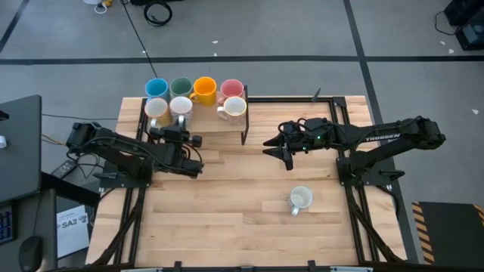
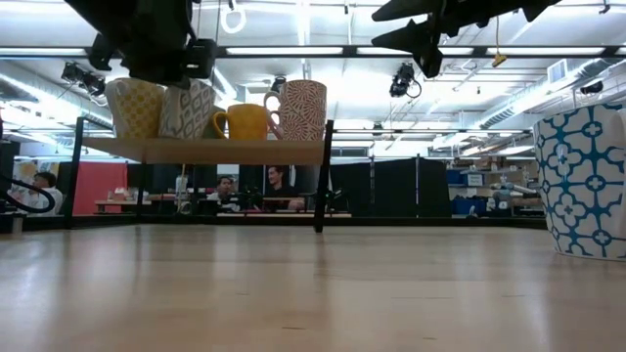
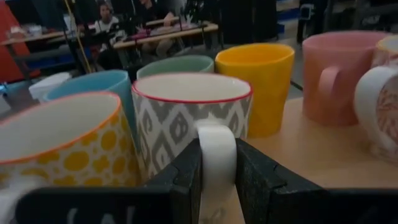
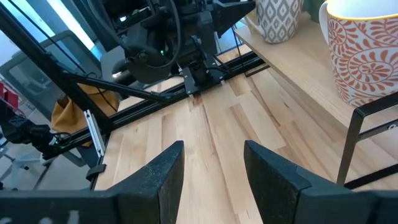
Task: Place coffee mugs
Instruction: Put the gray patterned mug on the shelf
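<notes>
Because the left gripper (image 3: 217, 186) clamps the grey-patterned mug's (image 3: 189, 118) handle among tightly packed neighbours on the shelf (image 1: 227, 125), upper left of the high view, a sideways pull could knock the yellow-dotted mug (image 3: 62, 143). All visible mugs look empty. The right gripper (image 1: 286, 155) hangs open mid-frame; one mug (image 1: 300, 199) waits on the desk (image 1: 227, 219).

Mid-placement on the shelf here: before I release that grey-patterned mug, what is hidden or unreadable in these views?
- Grey-patterned mug: base contact with the shelf hidden in the left wrist view by the left gripper, shut on its handle.
- Blue mug: mostly covered by front mugs.
- Table mug: cut off by the low view's edge; its handle is unseen there.
- Right gripper: open, idle, holding nothing.
</notes>
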